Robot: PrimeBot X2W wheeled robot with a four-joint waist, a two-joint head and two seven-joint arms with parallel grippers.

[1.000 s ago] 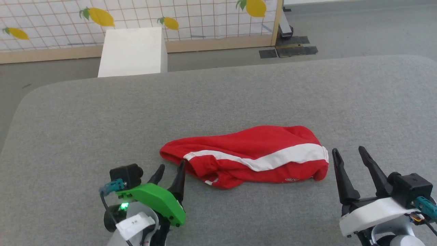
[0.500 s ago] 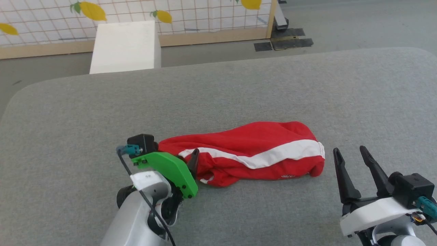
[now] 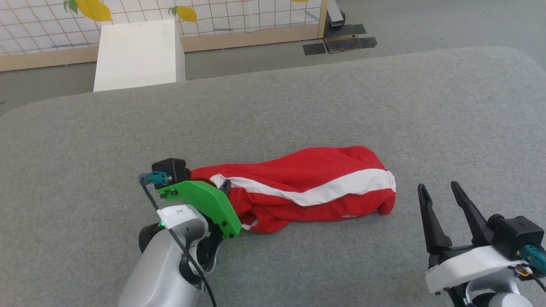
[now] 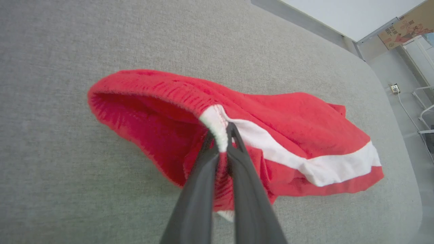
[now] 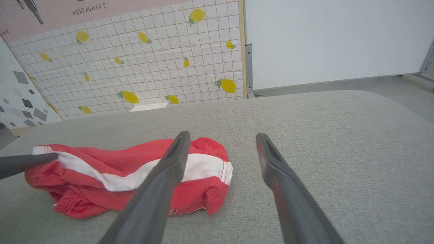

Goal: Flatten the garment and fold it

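The garment (image 3: 307,183), bright red shorts with a white side stripe, lies crumpled lengthwise on the grey padded table (image 3: 273,106). My left gripper (image 3: 225,186) is at its left end, shut on the gathered waistband where the white stripe meets it. The left wrist view shows that pinch close up, the two dark fingers of the left gripper (image 4: 222,130) closed on the garment (image 4: 288,135) at its white edge. My right gripper (image 3: 439,192) stands open just right of the shorts, apart from them. In the right wrist view the right gripper (image 5: 222,140) is open, the garment (image 5: 135,162) lying ahead to its left.
A white box (image 3: 136,53) stands on the floor beyond the table's far left edge. Behind it runs a tiled wall panel with lemon prints (image 3: 213,13). Dark floor plates (image 3: 341,40) lie further right. Bare grey table stretches behind and to the right of the shorts.
My left gripper moved forward to the shorts' left end and shut on the waistband. My body moved, shifting the table and shorts in the head picture. The right gripper stayed put in that picture.
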